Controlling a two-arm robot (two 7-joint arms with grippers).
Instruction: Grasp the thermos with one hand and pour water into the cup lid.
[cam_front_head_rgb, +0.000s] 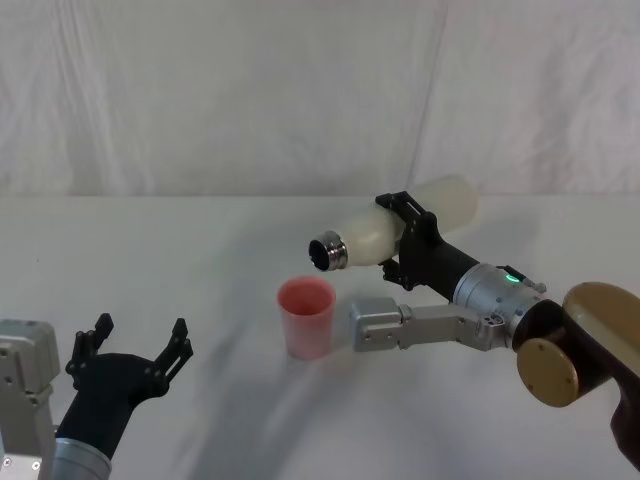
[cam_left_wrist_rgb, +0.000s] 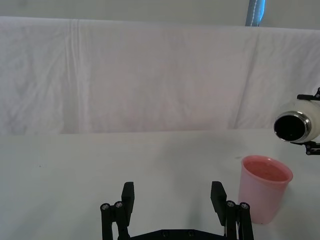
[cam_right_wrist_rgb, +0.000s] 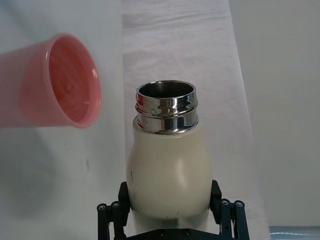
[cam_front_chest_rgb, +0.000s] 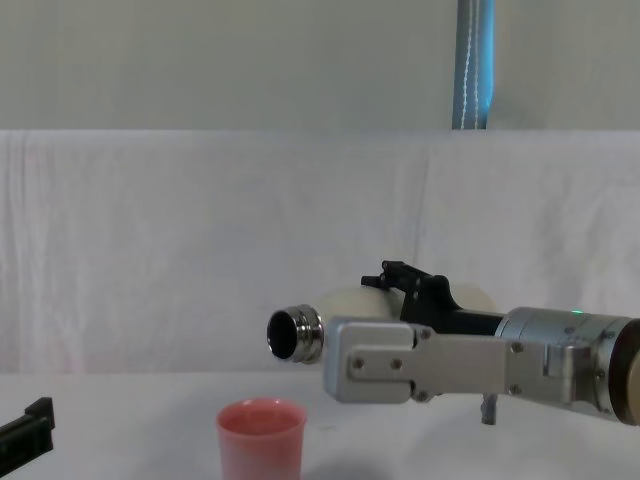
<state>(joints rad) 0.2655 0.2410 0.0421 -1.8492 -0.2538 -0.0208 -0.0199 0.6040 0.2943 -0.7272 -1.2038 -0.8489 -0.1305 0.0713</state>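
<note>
The right gripper (cam_front_head_rgb: 400, 232) clamps the tipped bottle (cam_front_head_rgb: 400, 228); it should centre the neck over the cup (cam_front_head_rgb: 306, 316) mid-table before tilting further, while the left gripper (cam_front_head_rgb: 135, 350) rests open.

Tipped thermos (cam_front_chest_rgb: 345, 305) seemingly above cup lid (cam_front_chest_rgb: 260, 438)

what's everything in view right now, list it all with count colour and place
thermos: 1, cream-white with a shiny steel neck, held tipped on its side above the table, open mouth just above and right of the cup lid
cup lid: 1, pink, upright on the table near the centre, under the thermos mouth
table: 1, white cloth cover, across the foreground
backdrop: 1, white draped cloth, behind the table
pole: 1, blue-grey, upright behind the backdrop
right gripper: 1, black, shut around the thermos body, right of centre
left gripper: 1, black, open, low at the left, holding nothing
</note>
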